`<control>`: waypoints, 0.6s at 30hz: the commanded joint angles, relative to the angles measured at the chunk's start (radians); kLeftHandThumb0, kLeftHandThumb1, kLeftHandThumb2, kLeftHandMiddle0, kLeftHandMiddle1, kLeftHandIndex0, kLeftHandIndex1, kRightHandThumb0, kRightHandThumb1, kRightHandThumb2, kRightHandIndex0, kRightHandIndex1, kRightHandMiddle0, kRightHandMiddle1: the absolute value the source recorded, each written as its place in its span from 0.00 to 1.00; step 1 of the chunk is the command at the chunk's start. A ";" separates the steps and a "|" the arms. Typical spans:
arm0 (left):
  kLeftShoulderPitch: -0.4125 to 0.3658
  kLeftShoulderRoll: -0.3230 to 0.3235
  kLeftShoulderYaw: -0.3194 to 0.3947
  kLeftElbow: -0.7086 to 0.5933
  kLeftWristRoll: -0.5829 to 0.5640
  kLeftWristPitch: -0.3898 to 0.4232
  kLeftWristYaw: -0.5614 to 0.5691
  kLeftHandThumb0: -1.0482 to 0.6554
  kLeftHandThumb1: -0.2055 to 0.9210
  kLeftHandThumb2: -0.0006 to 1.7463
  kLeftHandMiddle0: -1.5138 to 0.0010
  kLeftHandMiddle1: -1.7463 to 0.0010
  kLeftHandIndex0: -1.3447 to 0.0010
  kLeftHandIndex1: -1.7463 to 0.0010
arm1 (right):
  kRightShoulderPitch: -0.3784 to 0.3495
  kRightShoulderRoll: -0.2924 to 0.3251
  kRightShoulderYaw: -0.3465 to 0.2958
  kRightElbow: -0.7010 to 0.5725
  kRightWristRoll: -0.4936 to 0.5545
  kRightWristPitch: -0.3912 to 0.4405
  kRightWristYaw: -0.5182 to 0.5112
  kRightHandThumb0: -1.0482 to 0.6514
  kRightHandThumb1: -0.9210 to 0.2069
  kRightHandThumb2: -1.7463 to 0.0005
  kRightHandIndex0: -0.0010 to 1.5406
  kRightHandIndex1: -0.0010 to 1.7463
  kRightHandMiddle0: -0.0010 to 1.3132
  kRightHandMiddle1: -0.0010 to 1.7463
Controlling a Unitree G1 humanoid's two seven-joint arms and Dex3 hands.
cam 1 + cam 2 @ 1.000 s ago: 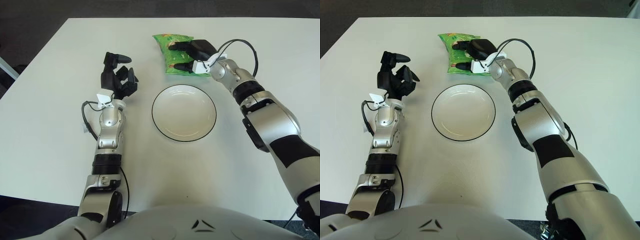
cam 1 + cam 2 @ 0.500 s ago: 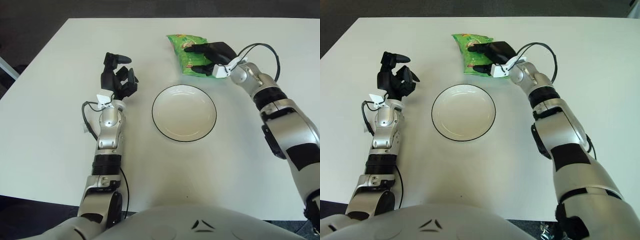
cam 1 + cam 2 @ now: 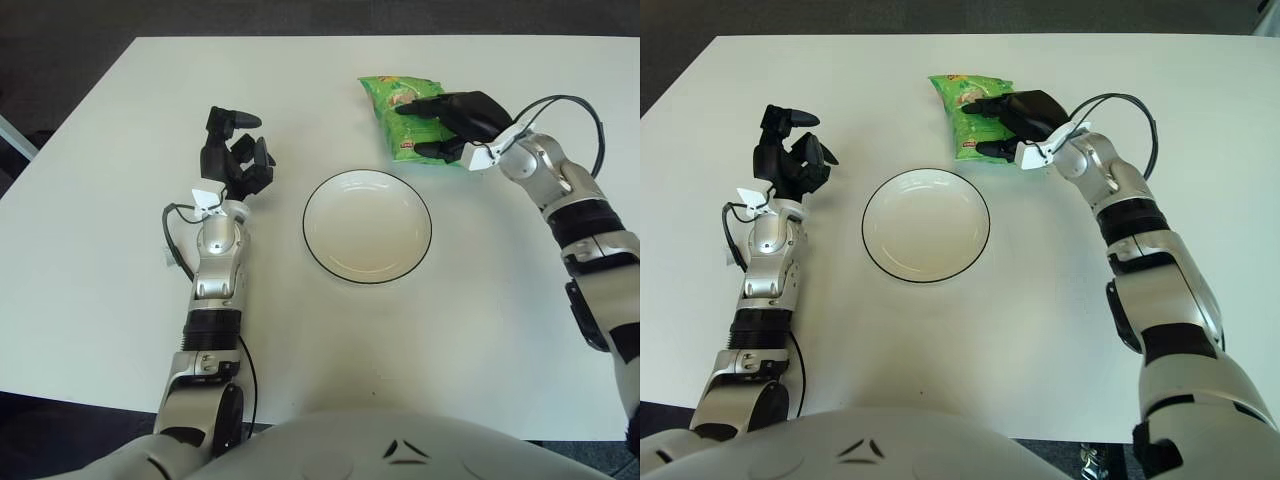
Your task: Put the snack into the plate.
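Right robot hand (image 3: 448, 118) grips green snack bag (image 3: 400, 115) beyond plate (image 3: 367, 226), toward its right. Plate empty; bag not yet delivered. Left robot hand (image 3: 234, 155) idle left of plate, fingers curled, holding nothing.

Looks like a lab or office: plain white table (image 3: 90, 250), dark carpet (image 3: 60, 60) at 12 o'clock, nothing homey around.

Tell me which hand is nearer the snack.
Right. The right hand grips the snack; the left hand is far to its left, left of the plate.
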 commanded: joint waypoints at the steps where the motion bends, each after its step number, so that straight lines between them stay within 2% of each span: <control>1: 0.139 -0.016 0.006 0.088 0.004 0.019 0.008 0.39 0.81 0.46 0.46 0.00 0.75 0.00 | 0.106 -0.058 -0.034 -0.136 0.031 0.029 0.070 0.28 0.00 0.50 0.38 0.00 0.41 0.04; 9: 0.125 -0.013 0.017 0.102 -0.003 0.029 0.004 0.39 0.80 0.47 0.46 0.00 0.75 0.00 | 0.238 -0.109 -0.110 -0.336 0.070 0.102 0.148 0.29 0.00 0.51 0.38 0.00 0.41 0.04; 13: 0.118 -0.009 0.022 0.113 -0.004 0.027 0.002 0.39 0.80 0.47 0.46 0.00 0.75 0.00 | 0.338 -0.144 -0.172 -0.449 0.109 0.133 0.179 0.29 0.00 0.52 0.38 0.00 0.41 0.04; 18: 0.109 -0.005 0.028 0.125 -0.006 0.027 0.000 0.39 0.80 0.47 0.45 0.00 0.74 0.00 | 0.428 -0.167 -0.234 -0.535 0.155 0.159 0.212 0.29 0.00 0.52 0.38 0.00 0.40 0.03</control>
